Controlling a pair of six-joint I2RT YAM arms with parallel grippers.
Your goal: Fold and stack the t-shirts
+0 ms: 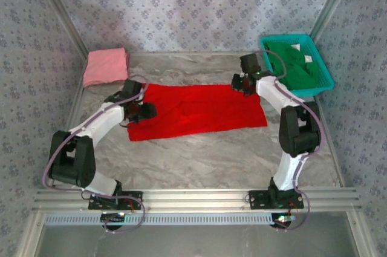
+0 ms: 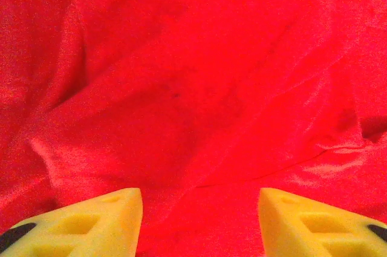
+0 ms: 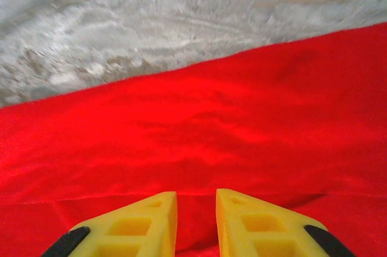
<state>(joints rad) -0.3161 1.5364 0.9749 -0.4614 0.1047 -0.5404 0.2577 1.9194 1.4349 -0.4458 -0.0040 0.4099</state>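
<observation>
The red t-shirt [image 1: 196, 110] lay spread across the middle of the grey marbled tabletop [image 1: 211, 154], a long, roughly rectangular shape running left to right, with soft creases across it; the pale pink t-shirt [image 1: 106, 66] sat folded in the far left corner of the tabletop, well apart from the red one; the dark green t-shirt [image 1: 296, 63] lay bunched inside the teal basket [image 1: 325, 80] at the far right corner, a small white label showing on it.

The left hand [image 1: 144, 110] hung over the left end of the red t-shirt; in its wrist view the left hand [image 2: 199, 198] stood wide, its yellow fingers [image 2: 109, 221] well apart, with nothing between them but wrinkled red cloth [image 2: 193, 87] below.

The right hand [image 1: 242, 81] was at the far right edge of the red t-shirt, just beside the basket; in its wrist view the right hand [image 3: 195, 196] was narrow, the two yellow fingers [image 3: 139, 227] close together with a slim gap; red cloth [image 3: 199, 130] showed in that gap, and whether the fingers pinched it or merely stood above it could not be told; a low fold of the shirt ran across just ahead of the fingertips; beyond it the shirt's edge crossed the view at a slant, with bare tabletop [image 3: 181, 21] on the far side.
</observation>
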